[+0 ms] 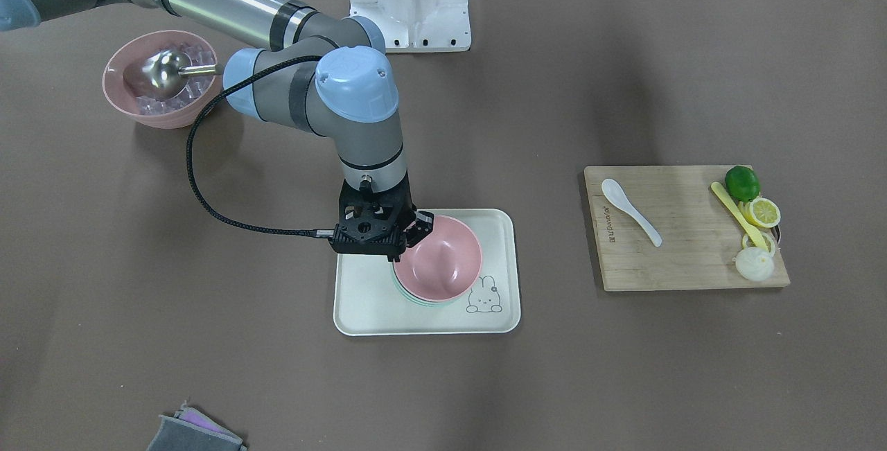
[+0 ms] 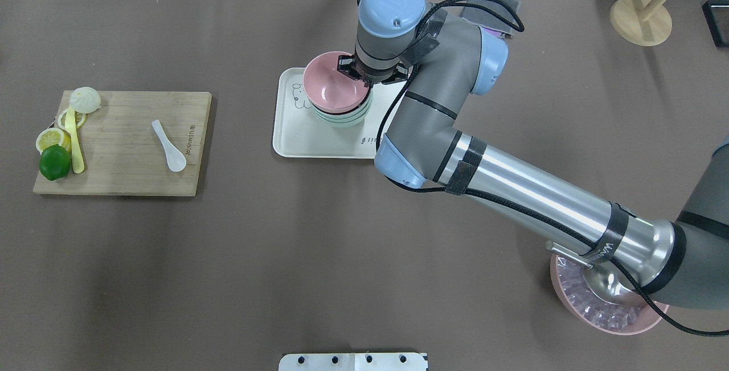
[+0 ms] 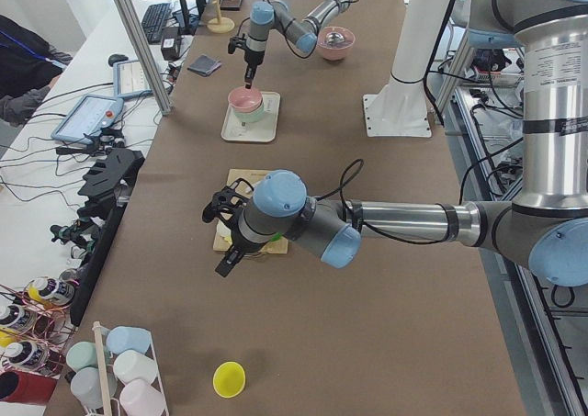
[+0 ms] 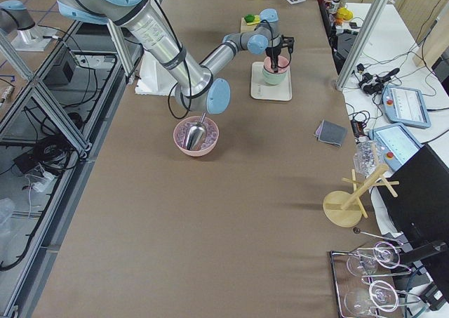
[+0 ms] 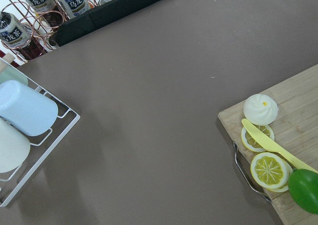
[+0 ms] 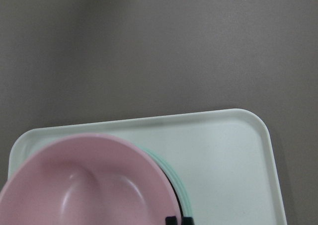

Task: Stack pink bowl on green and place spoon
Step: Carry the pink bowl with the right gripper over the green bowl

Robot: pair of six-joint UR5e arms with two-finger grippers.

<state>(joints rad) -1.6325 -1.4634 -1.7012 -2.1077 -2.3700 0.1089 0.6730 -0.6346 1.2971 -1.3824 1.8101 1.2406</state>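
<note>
Over the cream plastic tray (image 1: 360,298), my right gripper (image 1: 419,224) clamps the rim of the round pink plastic bowl (image 1: 443,257).
It nests in the mint-green bowl (image 2: 342,119); my left gripper (image 3: 222,232) is open and grips nothing.

Mid-table, a tray (image 2: 296,137) bears the lower bowl (image 2: 348,119), with the upper bowl (image 2: 330,83) nested in it. Well to the robot's left lies a board (image 2: 125,131), with the spoon (image 2: 169,146) on its tray-side half. Along its outer edge sit a bun (image 2: 85,99) farthest from the robot, lemon slices (image 2: 50,138) and a lime (image 2: 54,162) nearest, with a knife (image 2: 73,143) across the slices. Far right, near the robot, a scoop (image 2: 601,285) rests in a third bowl (image 2: 626,328).
</note>
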